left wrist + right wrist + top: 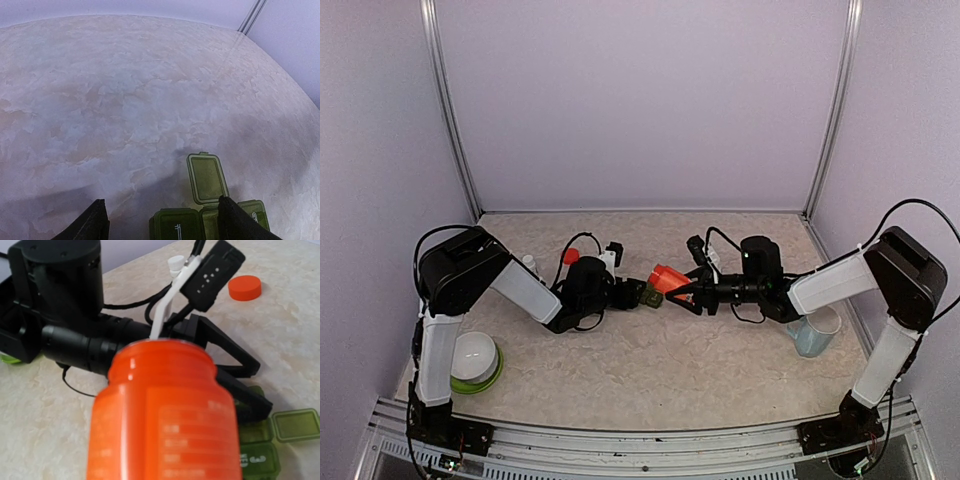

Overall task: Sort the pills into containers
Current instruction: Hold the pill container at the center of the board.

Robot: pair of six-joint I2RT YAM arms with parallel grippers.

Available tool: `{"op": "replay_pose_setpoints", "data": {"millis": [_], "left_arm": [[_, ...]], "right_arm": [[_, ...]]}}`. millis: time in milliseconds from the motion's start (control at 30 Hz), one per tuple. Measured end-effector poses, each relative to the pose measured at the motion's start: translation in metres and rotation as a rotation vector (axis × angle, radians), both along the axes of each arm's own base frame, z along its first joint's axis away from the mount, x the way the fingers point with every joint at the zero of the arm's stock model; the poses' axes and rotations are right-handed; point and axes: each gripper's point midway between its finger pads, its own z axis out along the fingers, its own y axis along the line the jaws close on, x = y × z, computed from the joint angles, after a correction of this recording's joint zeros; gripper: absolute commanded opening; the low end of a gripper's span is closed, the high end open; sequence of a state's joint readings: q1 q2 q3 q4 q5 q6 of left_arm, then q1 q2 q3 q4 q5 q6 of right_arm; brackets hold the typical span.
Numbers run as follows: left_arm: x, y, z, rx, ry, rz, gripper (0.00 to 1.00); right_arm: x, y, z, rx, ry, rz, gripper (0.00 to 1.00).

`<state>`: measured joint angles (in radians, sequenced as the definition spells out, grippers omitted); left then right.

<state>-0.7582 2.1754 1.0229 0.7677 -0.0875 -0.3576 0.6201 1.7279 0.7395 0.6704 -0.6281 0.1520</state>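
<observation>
The dark green containers [175,224] lie at the bottom of the left wrist view. The middle lid [206,177] is flipped open and the compartment marked 1 is closed. My left gripper [165,225] is open, straddling the strip. Its right finger [237,222] is over the middle compartment and its left finger [92,222] is well clear. My right gripper [685,287] is shut on the uncapped orange bottle [165,415]. The bottle lies tilted, with its mouth toward the containers [648,293]. The bottle hides the right fingers in the wrist view. No pills show.
The orange cap [571,256] and a small white bottle [529,263] lie behind the left arm. A pale blue mug [815,333] stands under the right arm. A white bowl on a green plate [475,360] sits at front left.
</observation>
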Motion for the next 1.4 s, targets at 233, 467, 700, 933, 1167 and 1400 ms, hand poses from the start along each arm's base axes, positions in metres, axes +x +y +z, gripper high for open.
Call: {"op": "replay_pose_setpoints", "data": {"millis": [233, 467, 700, 933, 1167, 1400], "left_arm": [[-0.002, 0.001, -0.009, 0.018, 0.025, -0.003, 0.64], [-0.001, 0.000, -0.009, 0.019, 0.028, -0.003, 0.65], [-0.001, -0.002, -0.009, 0.012, 0.024, -0.011, 0.61], [-0.004, -0.008, -0.007, -0.005, 0.012, -0.046, 0.53], [-0.007, -0.011, -0.006, -0.014, 0.005, -0.072, 0.47], [-0.005, -0.007, -0.007, -0.015, 0.005, -0.067, 0.46]], "right_arm": [[0.000, 0.000, -0.002, -0.006, 0.006, 0.000, 0.11], [-0.001, 0.000, -0.002, -0.007, 0.010, 0.003, 0.11], [-0.001, 0.000, -0.003, -0.008, 0.011, 0.004, 0.11], [0.001, 0.001, -0.002, -0.013, 0.015, 0.002, 0.11], [0.007, 0.004, -0.007, -0.023, 0.024, -0.004, 0.11], [0.007, 0.004, -0.016, -0.046, 0.054, -0.004, 0.11]]}}
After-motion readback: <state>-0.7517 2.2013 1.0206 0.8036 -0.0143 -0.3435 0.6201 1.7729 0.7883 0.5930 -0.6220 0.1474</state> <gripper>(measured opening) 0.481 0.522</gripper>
